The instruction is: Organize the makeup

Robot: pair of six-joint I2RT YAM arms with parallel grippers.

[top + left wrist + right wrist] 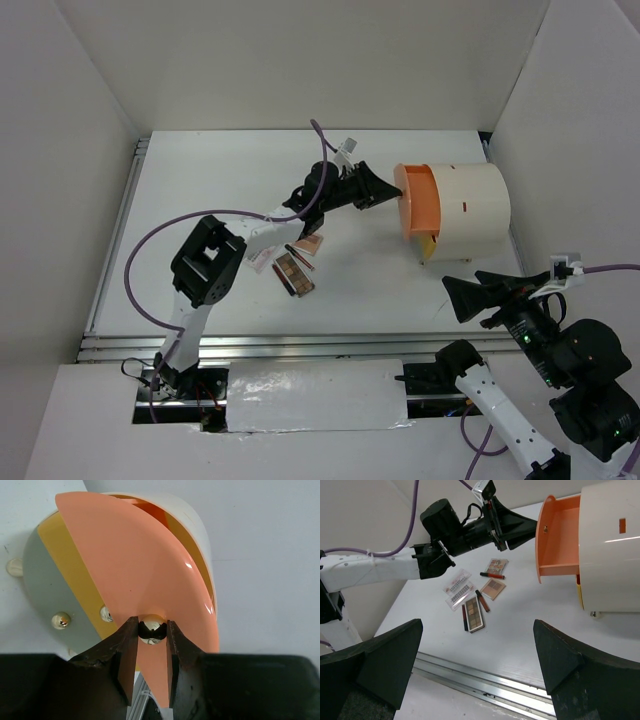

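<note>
Glossy plastic drawer front (140,570) carries a shiny metal knob (151,628).

Covered and cropped
The left arm (270,228) hid part of the packets (260,259); the left gripper (151,621) masked the sides of the drawer knob (152,635); the white cylinder (610,545) was cropped.

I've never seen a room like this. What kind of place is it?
Likely a robot test booth: plain white walls box in a white table, a left arm and right arm are mounted at its edge, and makeup lies out.
</note>
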